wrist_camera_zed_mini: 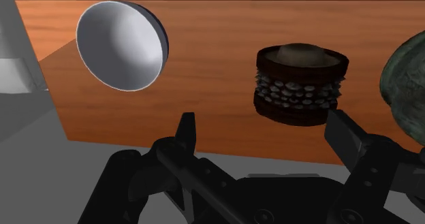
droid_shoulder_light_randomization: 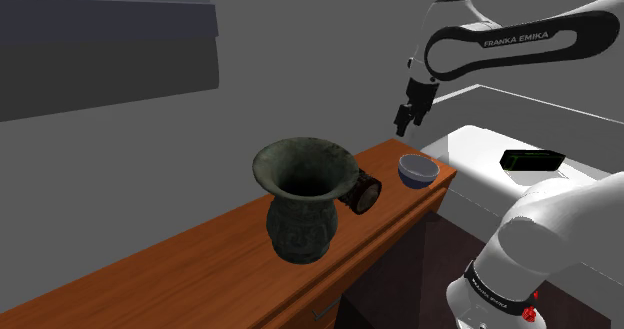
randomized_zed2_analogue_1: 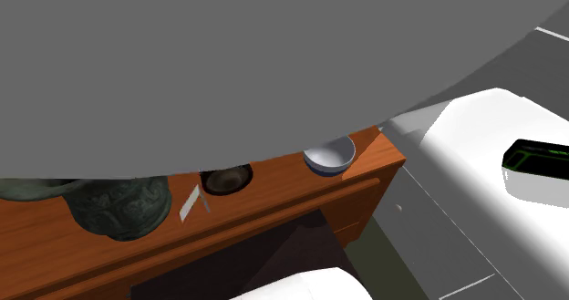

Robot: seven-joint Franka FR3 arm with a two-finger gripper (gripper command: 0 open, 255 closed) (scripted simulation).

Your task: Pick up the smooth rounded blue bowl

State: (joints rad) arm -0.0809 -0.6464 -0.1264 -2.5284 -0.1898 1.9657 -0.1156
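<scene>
- starting with the shoulder view: the gripper (droid_shoulder_light_randomization: 403,120) is hanging in the air over the wooden top (droid_shoulder_light_randomization: 200,267), above the end that lies to this view's right.
- and the blue bowl (droid_shoulder_light_randomization: 418,169)?
- it's sitting upright at that same end, below the gripper and a touch toward this view's right, with clear air between them. the dark vase (droid_shoulder_light_randomization: 303,192) is standing and the little studded cup (droid_shoulder_light_randomization: 364,192) is lying on its side further along to the left.
- moving to the second exterior view.
- the bowl (randomized_zed2_analogue_1: 329,155) is resting near the wooden top's corner, pale inside and blue outside. the cup (randomized_zed2_analogue_1: 226,180) is lying on its side near it and the vase (randomized_zed2_analogue_1: 118,202) is standing beyond that.
- wrist view now. are the fingers (wrist_camera_zed_mini: 347,137) gripping anything?
- nothing. they're standing wide apart and empty. here's the catch: the gap is lining up on the studded cup (wrist_camera_zed_mini: 300,83), not on the bowl (wrist_camera_zed_mini: 121,45). the bowl is lying outside the gap, past the finger farther from the vase (wrist_camera_zed_mini: 405,80).
- so i'm reckoning the hand is needing a sideways shift away from the vase before going down, one finger inside the rim and one outside.
- agreed. the bowl being round, no long axis is mattering here, only that offset.
</scene>
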